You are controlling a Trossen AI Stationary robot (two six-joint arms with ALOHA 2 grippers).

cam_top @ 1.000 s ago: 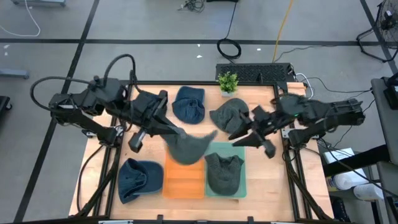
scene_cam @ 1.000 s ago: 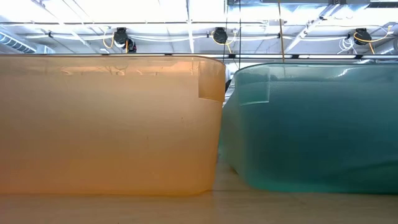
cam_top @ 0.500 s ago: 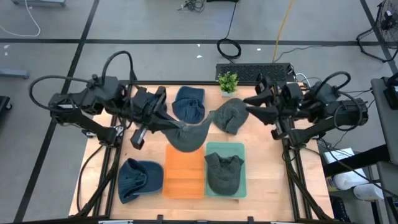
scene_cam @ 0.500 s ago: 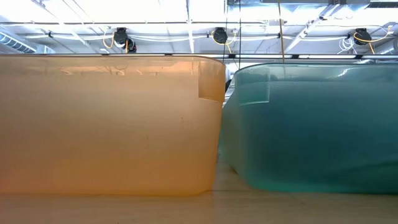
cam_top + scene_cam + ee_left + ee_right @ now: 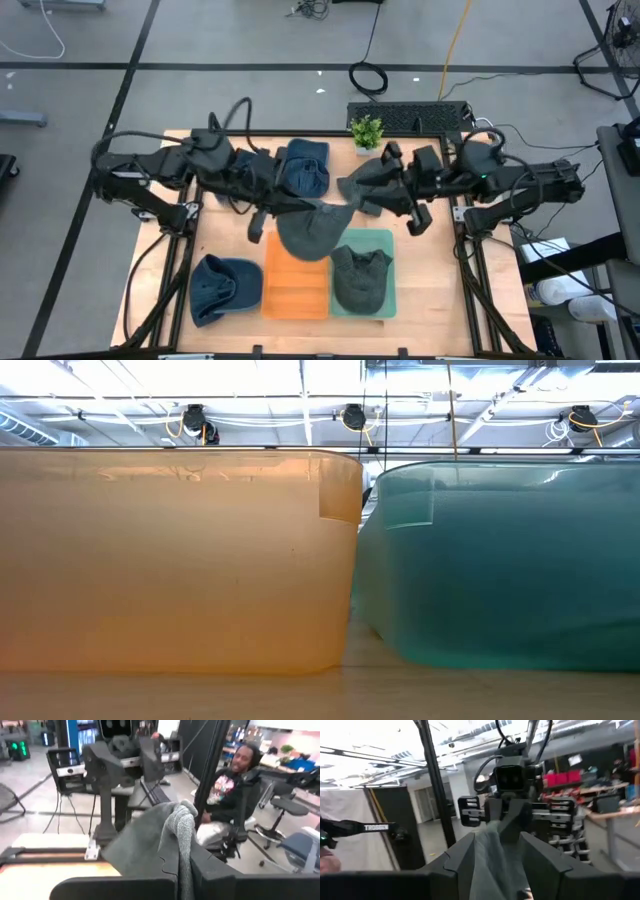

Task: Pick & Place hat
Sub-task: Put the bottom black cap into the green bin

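A grey hat [image 5: 315, 232] hangs in the air over the far ends of the orange bin [image 5: 296, 288] and the teal bin [image 5: 385, 243]. My left gripper [image 5: 268, 203] is shut on its left end and my right gripper [image 5: 382, 188] is part open at its right end. Each wrist view shows grey cloth between that arm's own fingers, with the other gripper straight ahead. A second grey hat [image 5: 362, 172] lies on the table under my right gripper. Another grey hat [image 5: 360, 278] lies in the teal bin. My left gripper pinches the grey hat's left edge [image 5: 176, 837] between its two fingers, coming level from the table's left. The cloth stands bunched between the fingers and the hat is lifted clear. My right gripper has the grey cloth at the hat's right end [image 5: 490, 851] between its two open fingers, coming level from the table's right. The cloth runs on toward the left gripper [image 5: 510, 817]. One layer or several, I cannot tell.
A blue hat [image 5: 303, 168] lies at the far middle of the table and another blue hat [image 5: 225, 285] at the near left. A small plant [image 5: 367, 130] stands at the far edge. In the low view the orange bin [image 5: 180, 560] and teal bin [image 5: 500, 560] fill the picture. A person [image 5: 230, 795] sits beyond the table.
My left gripper has carried the grey hat a little toward the table's right. My right arm has drawn back from the teal bin toward the far right, then reached left to the hat's right end.
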